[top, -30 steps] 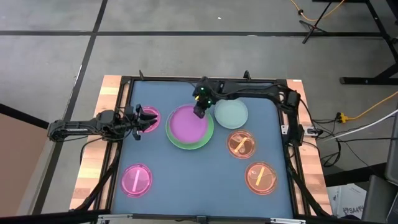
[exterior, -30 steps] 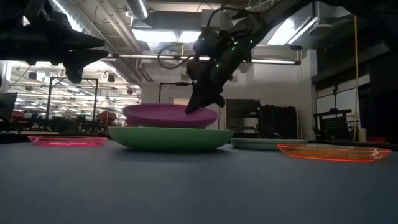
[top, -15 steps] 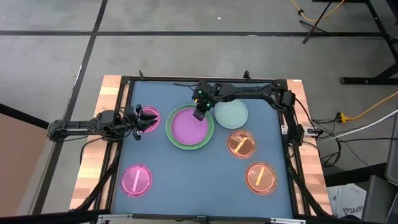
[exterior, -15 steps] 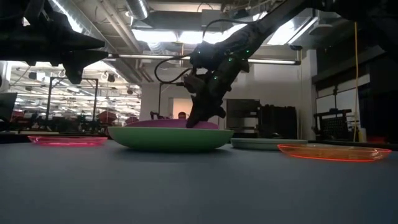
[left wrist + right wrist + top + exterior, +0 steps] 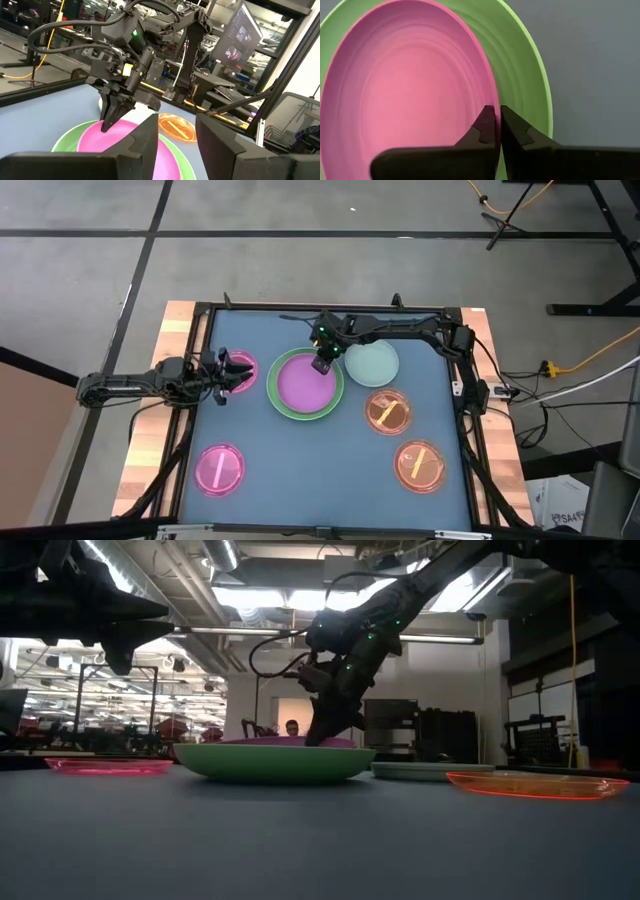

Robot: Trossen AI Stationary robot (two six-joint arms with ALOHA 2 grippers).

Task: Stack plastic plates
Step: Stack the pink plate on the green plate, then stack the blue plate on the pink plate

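The purple plate [image 5: 303, 383] lies nested in the bright green plate [image 5: 283, 406] at the table's middle, and its rim shows just above the green plate [image 5: 270, 762] in the low view. My right gripper [image 5: 320, 366] is shut on the purple plate's far-right rim. My left gripper [image 5: 232, 372] hangs open above a small pink plate [image 5: 245, 364] at the table's left. Its fingers stand well apart in the left wrist view [image 5: 176, 120]. My right gripper pinches the purple plate's rim [image 5: 494, 97] on its far-right side, one finger inside the plate and one outside. The fingers [image 5: 322, 725] come from above, slanting down. The plate lies flat in the green plate.
A pale blue-grey plate [image 5: 373, 363] sits just right of the right gripper. Two orange plates [image 5: 388, 412] [image 5: 420, 464] lie toward the near right. A second pink plate [image 5: 219, 470] lies near left. A black frame [image 5: 300, 308] borders the mat.
My right gripper has moved down, still shut on the purple plate's rim. The purple plate, held above the green one a second ago, has come down and now lies nested in it.
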